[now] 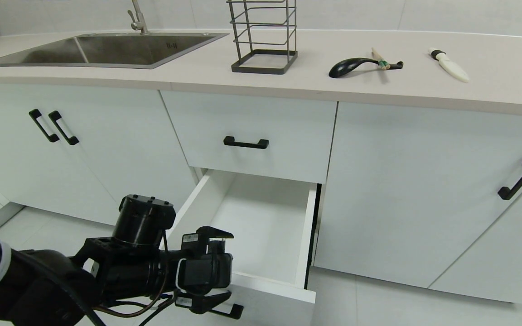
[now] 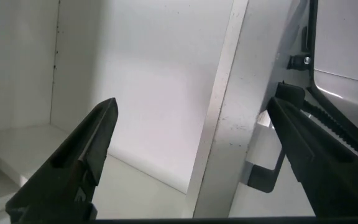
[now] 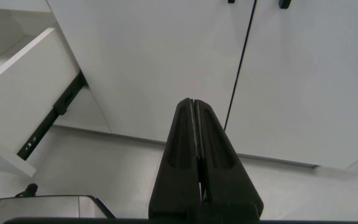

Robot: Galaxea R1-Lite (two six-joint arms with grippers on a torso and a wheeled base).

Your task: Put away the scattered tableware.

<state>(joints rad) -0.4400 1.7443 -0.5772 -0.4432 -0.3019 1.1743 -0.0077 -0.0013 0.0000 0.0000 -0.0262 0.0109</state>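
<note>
On the counter lie a black spoon, a pair of chopsticks crossing its handle, and a white knife with a black band, farther right. Below them a white drawer stands pulled out, its inside bare. My left gripper is open at the drawer's front panel, one finger inside and one outside by the black handle. In the left wrist view the left gripper straddles the panel edge. My right gripper is shut on nothing, low before the cabinet doors beside the drawer.
A black wire rack stands on the counter left of the spoon. The steel sink with its tap is at the far left. A shut drawer with a black handle sits above the open one. Cabinet doors flank both sides.
</note>
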